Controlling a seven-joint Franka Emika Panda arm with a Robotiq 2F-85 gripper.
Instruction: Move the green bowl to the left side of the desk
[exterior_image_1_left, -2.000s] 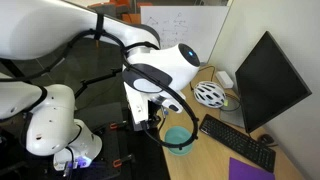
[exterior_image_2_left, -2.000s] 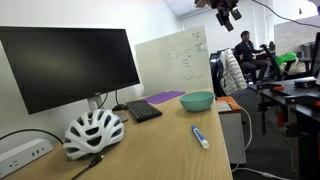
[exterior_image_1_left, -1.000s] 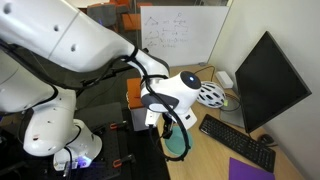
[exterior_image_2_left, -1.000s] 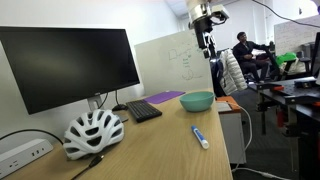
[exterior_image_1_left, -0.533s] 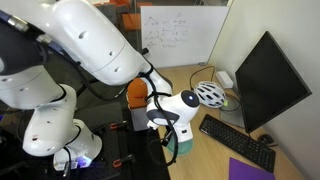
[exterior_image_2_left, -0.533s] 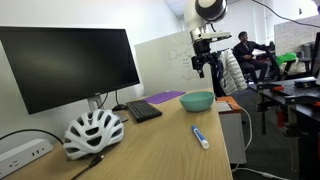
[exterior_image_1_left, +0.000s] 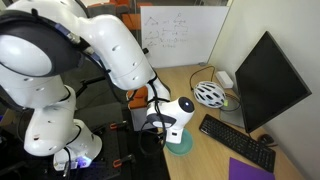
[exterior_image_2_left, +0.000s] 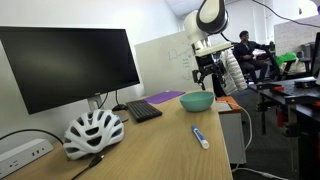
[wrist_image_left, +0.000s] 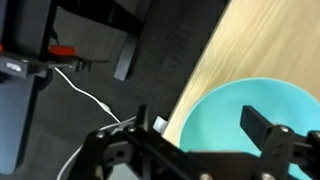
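- Far left in an exterior view: white power strip (exterior_image_2_left: 24, 152) at the near corner of the tan surface (exterior_image_2_left: 150, 150)
- Just to its right: white-and-black bicycle helmet (exterior_image_2_left: 93, 132), resting in front of the dark monitor (exterior_image_2_left: 70, 62)
- Further right: black keyboard (exterior_image_2_left: 143, 110), then a flat purple pad (exterior_image_2_left: 167, 97) close beyond it
- Nearer the camera, apart from the rest: blue-and-white marker (exterior_image_2_left: 200, 136), lying flat
- Right of the pad, at the edge of the surface on the robot's side: green bowl (exterior_image_2_left: 197, 101), upright and well apart from the helmet
- Directly above the bowl's far rim: claw (exterior_image_2_left: 207, 86), pointing down from the white arm (exterior_image_2_left: 210, 15); contact with the rim not clear from here
- Wrist view: claw spread wide, gripping nothing; one fingertip (wrist_image_left: 140, 118) over the dark floor outside the rim, the other fingertip (wrist_image_left: 266, 130) over the teal inside of the bowl, rim between the two
- Same view, upper right: bare wood of the surface beyond the bowl
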